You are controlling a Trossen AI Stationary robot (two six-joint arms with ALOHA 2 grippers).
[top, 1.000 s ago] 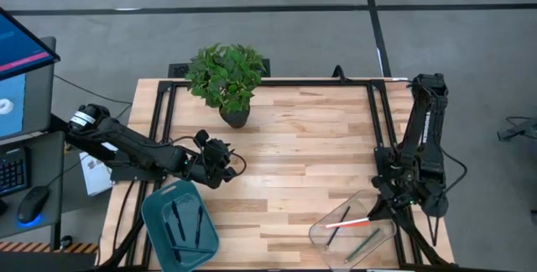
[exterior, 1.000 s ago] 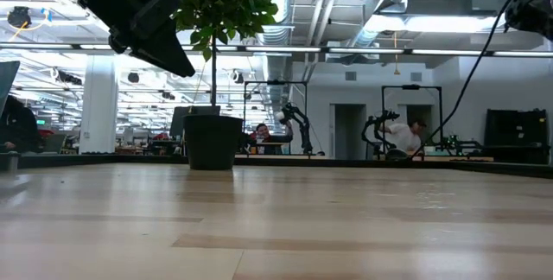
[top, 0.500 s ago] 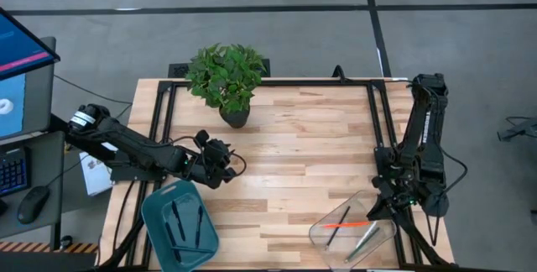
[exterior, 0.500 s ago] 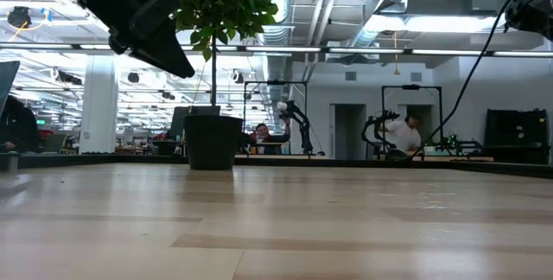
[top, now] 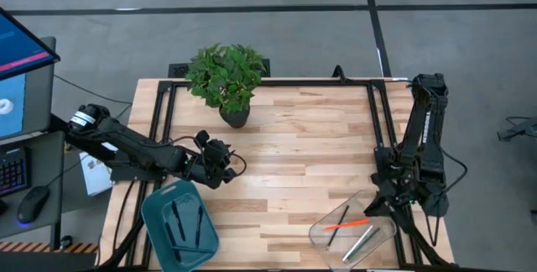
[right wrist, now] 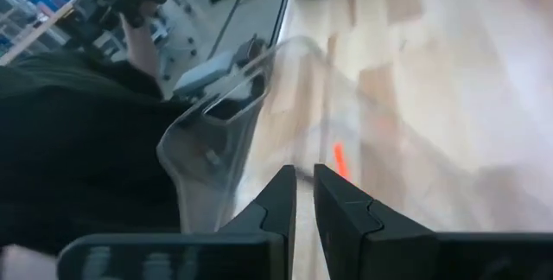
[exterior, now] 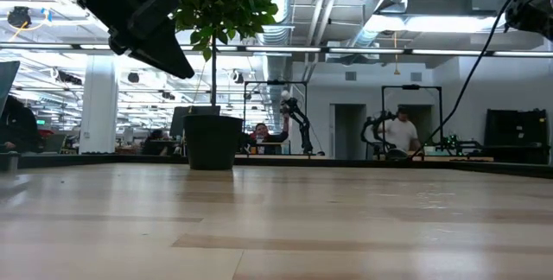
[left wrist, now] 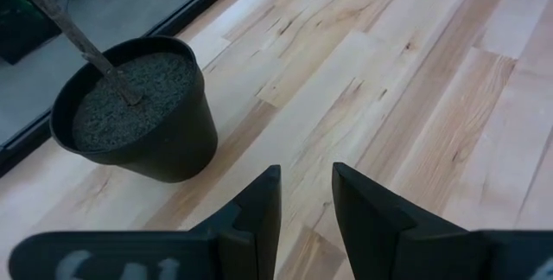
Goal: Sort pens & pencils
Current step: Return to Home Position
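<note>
A: Pencils and pens: where are they?

B: All binned, it seems. An orange-red pencil [top: 346, 222], a pale grey-white pencil [top: 362, 240] and a dark stick [top: 333, 226] lie in the clear plastic bin [top: 317, 233] at the near right corner. About 3 dark pens [top: 179, 222] lie in the teal plastic bin [top: 149, 209], near left.

A: And the hands?

B: The right gripper [top: 388, 207] hangs at the clear bin's far right rim, its fingers drawn to a thin slit with nothing between them. The left gripper [top: 220, 164] waits just far of the teal bin, near the black pot of the leafy green plant [top: 234, 114], with a narrow gap and empty.

A: So how should it go home?

B: I'd raise the right gripper straight up first, clear of the bin wall, and only then fold back towards its base at the far right. A dragged rim could tip the bin, which sits close to the near edge of the light wooden table [top: 310, 154].

A: Is there room?

B: Plenty. The middle boards lie bare between the 2 arms. The black frame rail [top: 379, 121] along the right side is the thing to mind.
</note>
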